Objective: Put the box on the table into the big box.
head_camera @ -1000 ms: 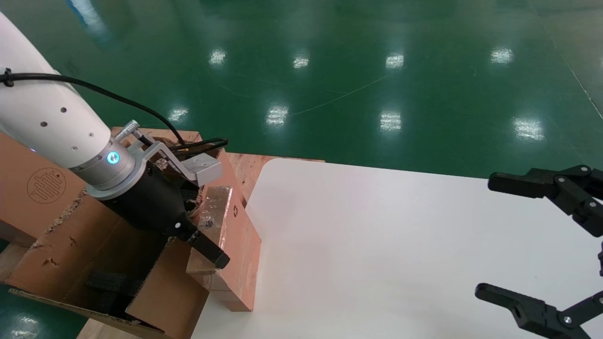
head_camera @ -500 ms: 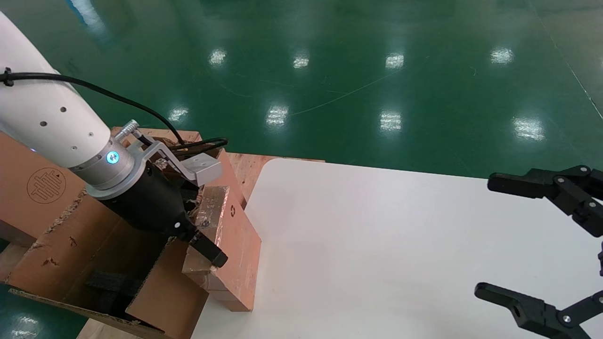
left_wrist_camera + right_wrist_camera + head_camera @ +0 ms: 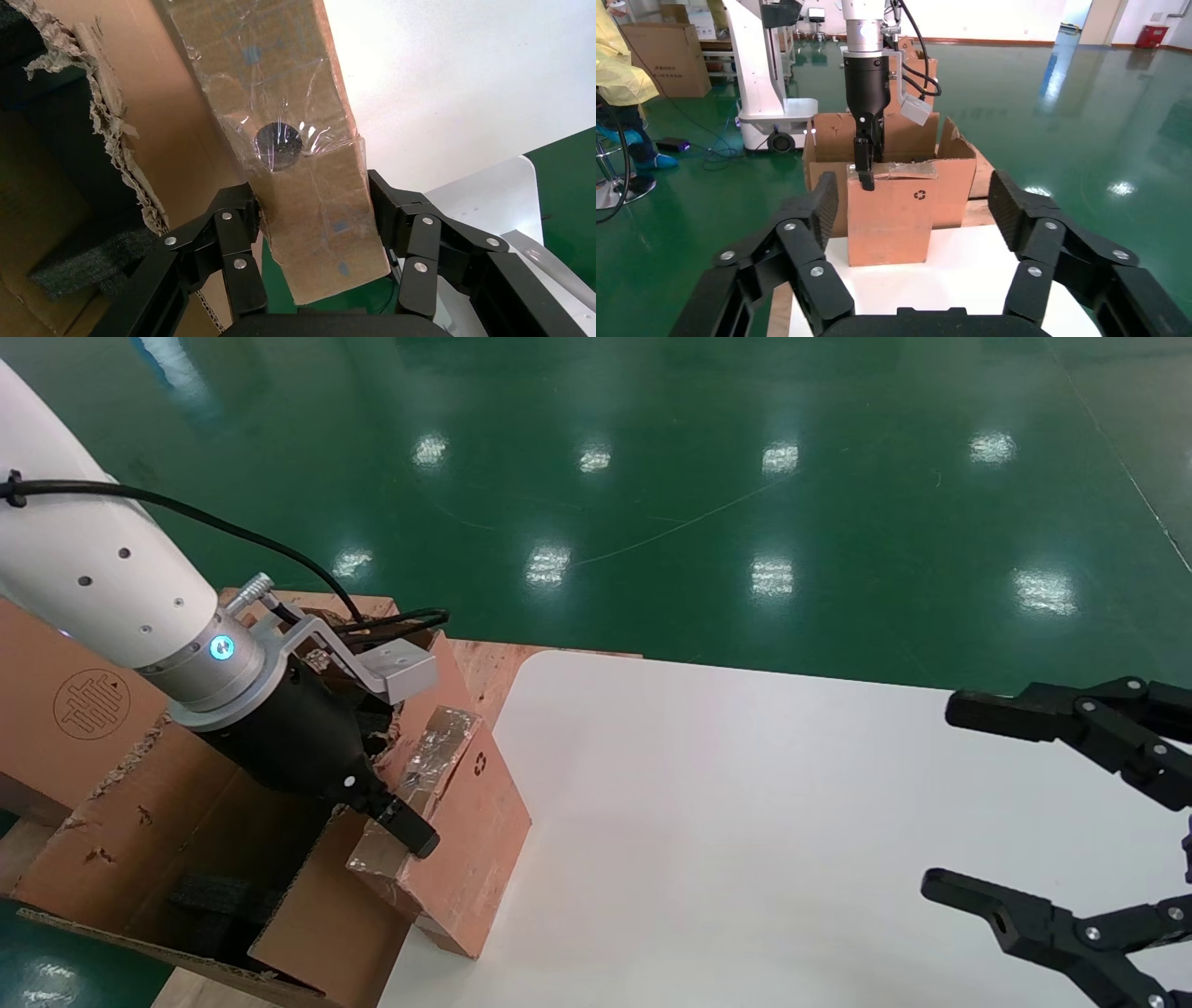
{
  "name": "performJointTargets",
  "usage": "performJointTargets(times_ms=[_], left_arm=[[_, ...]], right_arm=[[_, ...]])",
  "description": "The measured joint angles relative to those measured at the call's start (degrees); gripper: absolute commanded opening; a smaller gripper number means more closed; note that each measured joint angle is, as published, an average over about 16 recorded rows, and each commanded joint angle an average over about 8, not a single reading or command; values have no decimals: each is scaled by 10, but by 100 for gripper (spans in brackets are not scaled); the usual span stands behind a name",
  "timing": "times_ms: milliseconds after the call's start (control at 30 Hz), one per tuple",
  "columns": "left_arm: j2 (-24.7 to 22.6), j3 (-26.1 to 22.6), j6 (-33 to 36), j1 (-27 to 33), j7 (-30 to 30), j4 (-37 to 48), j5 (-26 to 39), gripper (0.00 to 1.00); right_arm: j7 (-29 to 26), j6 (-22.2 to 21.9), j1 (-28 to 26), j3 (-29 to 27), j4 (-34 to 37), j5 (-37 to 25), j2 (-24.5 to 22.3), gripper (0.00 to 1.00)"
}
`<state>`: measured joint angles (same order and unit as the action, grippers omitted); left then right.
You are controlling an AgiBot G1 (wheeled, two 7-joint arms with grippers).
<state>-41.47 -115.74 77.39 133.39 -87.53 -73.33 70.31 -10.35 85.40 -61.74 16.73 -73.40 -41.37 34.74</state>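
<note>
At frame left, the left end effector (image 3: 396, 803), clamped on the box (image 3: 466, 822), has turned it clockwise; right end effector (image 3: 1024, 822) spread, idle.

My white left arm reaches in from ten o'clock, its black left gripper (image 3: 396, 808) angled down toward four o'clock, fingers (image 3: 235, 232) clamped on something. My black right gripper (image 3: 959, 808) hovers at three o'clock, its fingers (image 3: 807, 242) spread wide
</note>
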Motion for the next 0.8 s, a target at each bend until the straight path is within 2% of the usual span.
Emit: performJointTargets(times_ms=[67,100,800], left_arm=[[0,0,0,0,0,0,0,0],[0,0,0,0,0,0,0,0],[3,10,-9,15,0,-7,1,0]], right_arm=[[0,0,0,0,0,0,0,95],[0,0,0,0,0,0,0,100],[0,0,0,0,0,0,0,100]])
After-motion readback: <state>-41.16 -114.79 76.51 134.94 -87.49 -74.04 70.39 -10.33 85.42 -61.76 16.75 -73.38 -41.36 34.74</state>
